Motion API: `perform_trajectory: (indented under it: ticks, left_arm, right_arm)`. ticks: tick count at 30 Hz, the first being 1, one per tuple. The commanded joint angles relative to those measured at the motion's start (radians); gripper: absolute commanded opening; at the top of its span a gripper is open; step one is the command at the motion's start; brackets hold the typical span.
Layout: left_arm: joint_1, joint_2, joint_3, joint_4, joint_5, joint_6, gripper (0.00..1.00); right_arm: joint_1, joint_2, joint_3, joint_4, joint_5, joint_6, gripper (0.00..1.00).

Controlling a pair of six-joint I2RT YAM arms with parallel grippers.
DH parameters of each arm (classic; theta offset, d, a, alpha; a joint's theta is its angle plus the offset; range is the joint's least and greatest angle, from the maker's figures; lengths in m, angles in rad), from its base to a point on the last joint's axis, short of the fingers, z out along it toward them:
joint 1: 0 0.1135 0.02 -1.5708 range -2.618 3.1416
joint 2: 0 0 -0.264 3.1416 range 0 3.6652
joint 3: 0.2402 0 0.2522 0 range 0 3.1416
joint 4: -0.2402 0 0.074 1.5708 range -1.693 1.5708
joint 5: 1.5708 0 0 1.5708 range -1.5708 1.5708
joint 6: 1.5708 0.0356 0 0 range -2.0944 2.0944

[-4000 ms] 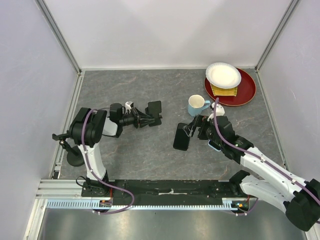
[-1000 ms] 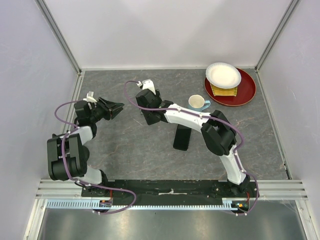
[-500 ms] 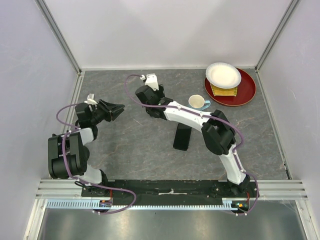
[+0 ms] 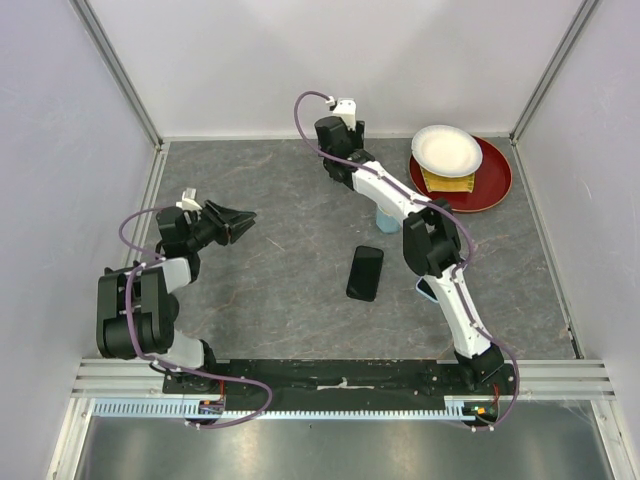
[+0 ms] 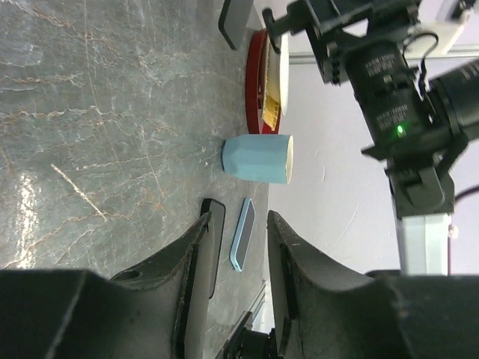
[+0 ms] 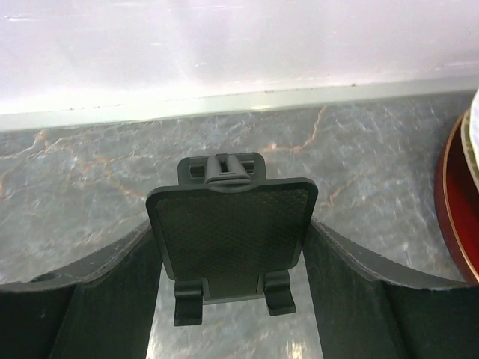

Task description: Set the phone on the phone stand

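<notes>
Top external view: grey marbled table point(image 4: 280, 290), white walls point(image 4: 330, 60); right pincer point(image 6: 232, 224) clamps phone stand point(image 6: 233, 243), left pincer point(image 4: 248, 217) gapes.

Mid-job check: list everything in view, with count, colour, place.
Black smartphone: 1, black, flat mid-table.
Light-blue flat slab: 1, light blue, right of smartphone.
Light-blue mug: 1, light blue, behind smartphone.
Round red plate: 1, red, far right corner.
White plate: 1, white, on red plate.
Yellow slab: 1, yellow, on red plate.
Black phone stand: 1, black, in right gripper.
Left gripper: 1, black, open, left side.
Right gripper: 1, black, gripping stand, far centre.
</notes>
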Motion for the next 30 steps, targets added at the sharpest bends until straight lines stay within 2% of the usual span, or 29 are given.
perform_trajectory:
  ticks: [1, 4, 11, 14, 22, 25, 29, 30]
  left_arm:
    - [-0.02, 0.034, 0.045, 0.028, 0.044, 0.008, 0.41]
    - [-0.029, 0.063, 0.067, 0.026, 0.075, 0.012, 0.43]
    - [-0.048, 0.094, 0.093, 0.043, 0.124, 0.003, 0.45]
    - [-0.048, 0.084, 0.096, 0.048, 0.133, 0.0, 0.45]
    - [-0.049, 0.058, 0.091, 0.063, 0.135, -0.014, 0.45]
    - [-0.048, 0.064, 0.093, 0.063, 0.13, -0.012, 0.45]
    - [-0.048, 0.077, 0.088, 0.088, 0.144, -0.035, 0.45]
    - [-0.048, 0.074, 0.087, 0.089, 0.142, -0.031, 0.45]
  right_arm:
    - [-0.016, 0.071, 0.179, 0.059, -0.071, -0.074, 0.0]
    - [-0.036, 0.103, 0.219, 0.059, -0.105, -0.075, 0.0]
    - [-0.05, 0.13, 0.193, 0.047, -0.12, -0.103, 0.0]
    - [-0.05, 0.142, 0.172, 0.047, -0.116, -0.092, 0.06]
    - [-0.05, 0.183, 0.232, 0.018, -0.045, -0.059, 0.11]
    - [-0.053, 0.182, 0.23, 0.004, -0.054, -0.042, 0.27]
    - [-0.054, 0.165, 0.239, -0.042, -0.1, -0.028, 0.71]
    - [-0.054, 0.156, 0.235, -0.059, -0.107, -0.02, 0.75]
